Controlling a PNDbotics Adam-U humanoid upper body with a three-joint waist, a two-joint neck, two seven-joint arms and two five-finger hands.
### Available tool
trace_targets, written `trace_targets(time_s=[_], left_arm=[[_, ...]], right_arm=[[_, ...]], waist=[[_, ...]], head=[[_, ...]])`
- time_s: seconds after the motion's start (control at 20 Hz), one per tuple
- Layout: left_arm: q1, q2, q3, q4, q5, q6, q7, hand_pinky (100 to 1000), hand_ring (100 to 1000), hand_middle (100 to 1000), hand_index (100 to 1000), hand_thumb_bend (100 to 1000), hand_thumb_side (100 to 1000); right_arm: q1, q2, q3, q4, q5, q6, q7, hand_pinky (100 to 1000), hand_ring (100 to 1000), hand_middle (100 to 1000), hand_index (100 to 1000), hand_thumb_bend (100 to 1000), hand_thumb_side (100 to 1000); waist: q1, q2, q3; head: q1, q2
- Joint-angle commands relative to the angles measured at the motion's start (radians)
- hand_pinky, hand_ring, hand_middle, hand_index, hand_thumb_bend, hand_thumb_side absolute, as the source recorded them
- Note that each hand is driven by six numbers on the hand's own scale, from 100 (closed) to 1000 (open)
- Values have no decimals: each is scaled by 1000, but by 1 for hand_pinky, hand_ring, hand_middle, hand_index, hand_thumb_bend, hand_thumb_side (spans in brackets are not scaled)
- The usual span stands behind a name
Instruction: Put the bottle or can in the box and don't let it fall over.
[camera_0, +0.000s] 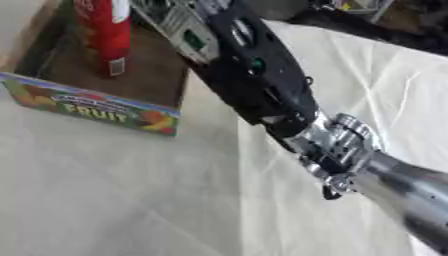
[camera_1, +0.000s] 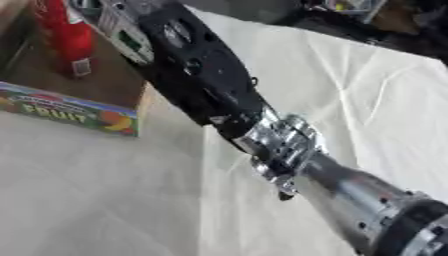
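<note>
Red can (camera_0: 103, 30) stands upright inside my cardboard box (camera_0: 96, 107), far left; box front reads FRUIT.

Can (camera_0: 103, 30) upright in box (camera_0: 96, 107) at far left; right hand (camera_0: 249, 70) just beside.

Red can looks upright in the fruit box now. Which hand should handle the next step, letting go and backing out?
Right. The right hand reaches from the lower right over the box, beside the upright red can; whether its fingers grip the can is not visible. The left hand shows in neither view.
</note>
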Motion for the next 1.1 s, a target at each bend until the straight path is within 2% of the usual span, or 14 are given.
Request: trace_targets(time_s=[0.05,0.15,0.25,0.35,0.55,0.6,0.7,0.85,1.0,1.1], left_arm=[[-5,21,8,-21,-5,-2,-3,812,1000,1000,895,184,783],[-1,21,9,-21,-5,-2,-4,812,1000,1000,895,183,781],[6,20,12,-19,-5,-3,-2,811,1000,1000,895,182,778],[17,20,17,-18,-5,-4,2,811,1000,1000,895,183,773],[36,20,30,-15,-4,-9,14,811,1000,1000,894,186,759],[41,21,33,-15,-4,-10,17,811,1000,1000,894,186,758],[51,21,36,-13,-6,-11,19,812,1000,1000,894,185,752],[70,20,44,-10,-7,-14,26,812,1000,1000,894,182,745],[85,18,50,-8,-6,-20,31,811,1000,1000,893,180,736],[92,16,59,-7,-6,-24,39,811,1000,1000,893,181,733]], right_arm=[[-17,-21,-21,-43,54,13,-21,843,947,1000,974,259,894],[-15,-19,-27,-69,71,15,-12,822,931,988,962,232,866],[-5,-17,-39,-113,68,21,-10,779,889,952,920,102,794],[15,-15,-59,-163,51,27,-24,749,845,894,879,100,705],[94,-24,-87,-268,11,46,-9,739,810,848,843,100,650],[119,-29,-91,-294,7,51,6,739,811,849,843,100,650],[171,-48,-99,-347,9,55,37,748,815,851,840,100,711],[248,-79,-121,-420,23,54,83,746,818,854,837,100,734],[359,-107,-164,-466,55,22,121,733,807,849,834,100,752],[420,-119,-189,-470,56,6,103,730,802,845,832,100,749]], waist=[[20,-25,-4],[25,-29,-11],[32,-36,-27],[42,-47,-51],[56,-73,-116],[61,-79,-134],[73,-91,-167],[96,-110,-222],[115,-130,-260],[124,-137,-284]], head=[[5,2],[11,4],[25,9],[45,20],[91,39],[101,42],[122,48],[160,56],[195,65],[220,61]])
